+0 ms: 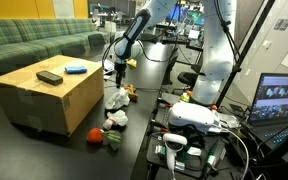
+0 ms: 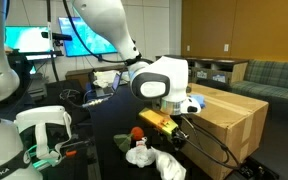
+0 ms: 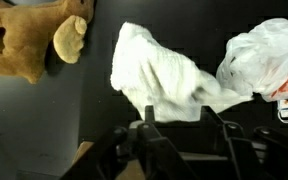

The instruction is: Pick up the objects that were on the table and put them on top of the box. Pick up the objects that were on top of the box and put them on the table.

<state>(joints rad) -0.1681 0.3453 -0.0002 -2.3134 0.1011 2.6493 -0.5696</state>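
The gripper hovers over the dark table with its jaws wide and empty, above a white cloth. A brown plush lies left of the cloth and a white bag right. In an exterior view, the box at the left carries a remote and a blue item. A red ball lies beside the box.

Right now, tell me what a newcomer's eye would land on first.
The cardboard box stands out in an exterior view, a dark flat object and a blue object on top. In the wrist view, the gripper hangs over a crumpled white cloth beside a brown plush toy.
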